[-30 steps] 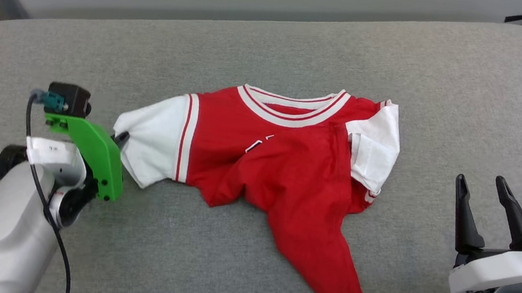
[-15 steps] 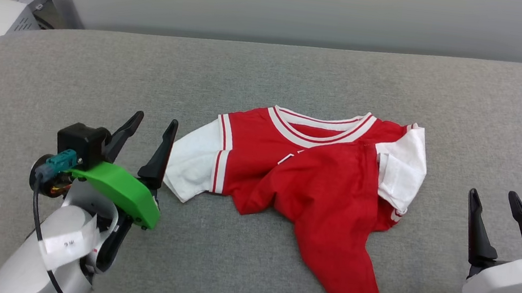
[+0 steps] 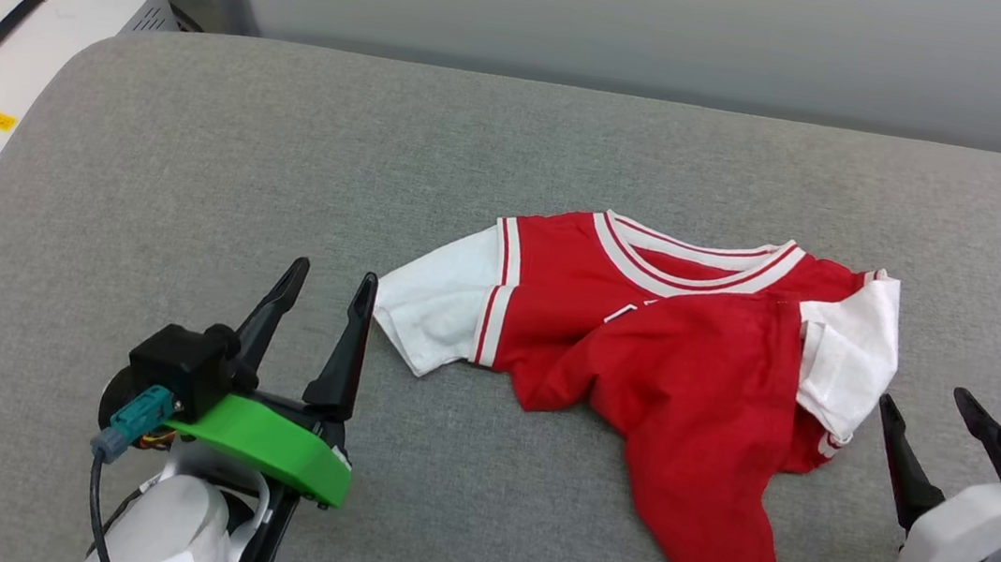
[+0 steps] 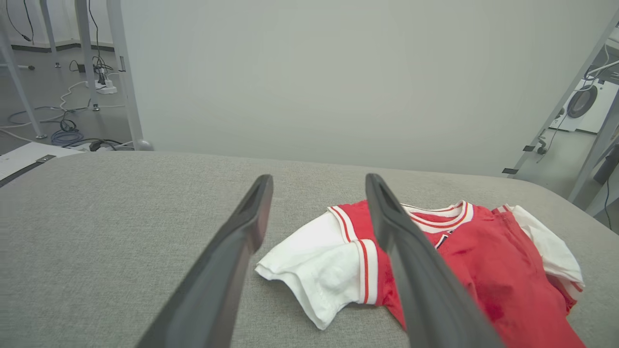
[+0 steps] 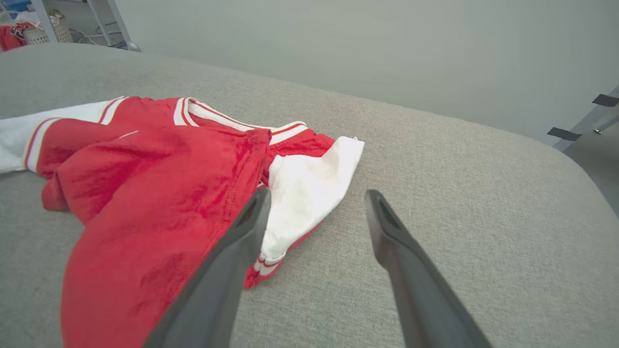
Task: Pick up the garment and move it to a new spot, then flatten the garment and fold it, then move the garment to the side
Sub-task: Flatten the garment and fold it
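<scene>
1. Nearest the camera, both pincers are shown with fingers spread and nothing held. The left gripper [image 3: 335, 274] is set just beside the white left sleeve [image 3: 435, 316], the right gripper [image 3: 923, 398] just beside the tucked right sleeve [image 3: 850, 359].
2. A long red tail [image 3: 743, 554] of the garment [image 3: 673, 338] is trailed toward the near edge of the grey padded surface [image 3: 196, 143]; whether it hangs over cannot be told. If the shirt is lifted by the sleeves alone, this tail could be dragged and twisted further.
3. The garment is laid crumpled at mid-surface, its body doubled over the chest so the lettering is nearly hidden. Two layers could be pinched at once, and the crease would be locked in rather than spread.
4. The right sleeve is folded on itself; only its cuff might be caught, and thin jersey could be lost from the fingers.
5. Farther back, the striped collar [image 3: 691, 265] is seen; it could be left skewed by uneven pulls.
6. Beyond the far left corner, a white case [image 3: 9, 46] is seen, well apart; little hazard is judged there.
</scene>
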Robot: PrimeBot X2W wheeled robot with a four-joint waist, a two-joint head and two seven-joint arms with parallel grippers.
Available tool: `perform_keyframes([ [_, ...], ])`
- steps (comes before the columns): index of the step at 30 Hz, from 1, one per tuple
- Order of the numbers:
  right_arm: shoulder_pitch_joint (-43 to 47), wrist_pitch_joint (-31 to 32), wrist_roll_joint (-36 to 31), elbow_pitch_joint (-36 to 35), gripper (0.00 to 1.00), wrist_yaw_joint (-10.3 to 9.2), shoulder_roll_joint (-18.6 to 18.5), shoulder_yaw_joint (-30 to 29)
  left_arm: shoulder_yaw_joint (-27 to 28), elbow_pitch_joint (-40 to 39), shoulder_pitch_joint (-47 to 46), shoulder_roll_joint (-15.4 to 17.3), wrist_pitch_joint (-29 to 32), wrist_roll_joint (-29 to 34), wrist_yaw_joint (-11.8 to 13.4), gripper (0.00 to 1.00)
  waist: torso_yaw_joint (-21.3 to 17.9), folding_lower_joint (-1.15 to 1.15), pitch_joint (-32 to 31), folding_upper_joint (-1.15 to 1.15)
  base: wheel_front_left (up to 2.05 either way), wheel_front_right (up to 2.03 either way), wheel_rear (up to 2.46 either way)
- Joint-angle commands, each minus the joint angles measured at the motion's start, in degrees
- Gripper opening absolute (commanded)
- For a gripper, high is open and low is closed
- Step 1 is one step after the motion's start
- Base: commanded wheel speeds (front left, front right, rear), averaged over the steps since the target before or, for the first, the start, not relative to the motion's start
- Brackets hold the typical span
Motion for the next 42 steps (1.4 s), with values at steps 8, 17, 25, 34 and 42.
perform_keyframes([
  [8,-10.76,15.36,3.94,5.11,1.00,-0.04,-9.17,8.44,1.53,0.39,-0.83,-2.85,-0.33,2.39,-2.15,1.00,4.90,0.00,4.37,0.00,0.00,0.00,0.00],
  [17,-19.07,22.15,8.30,12.14,1.00,-0.04,-14.07,13.83,3.21,1.91,-1.52,-4.70,-0.33,4.23,-3.91,1.00,7.72,0.00,7.12,0.00,0.00,0.00,0.00],
  [25,-22.17,22.79,9.96,15.84,0.00,-0.04,-15.50,17.07,4.34,2.93,-1.80,-6.30,-0.33,5.55,-5.14,1.00,8.26,0.00,7.95,0.00,0.00,0.00,0.00],
  [34,-19.78,16.29,10.53,15.85,0.00,-0.04,-14.20,14.23,5.20,5.03,-0.81,-7.05,-0.33,6.35,-6.20,1.00,6.42,0.00,5.63,0.00,0.00,0.00,0.00],
  [42,-13.76,8.14,12.38,13.29,0.00,-0.04,-10.42,4.38,5.33,6.44,0.00,-6.74,-0.33,6.36,-6.58,1.00,3.39,0.00,3.01,0.00,0.00,0.00,0.00],
])
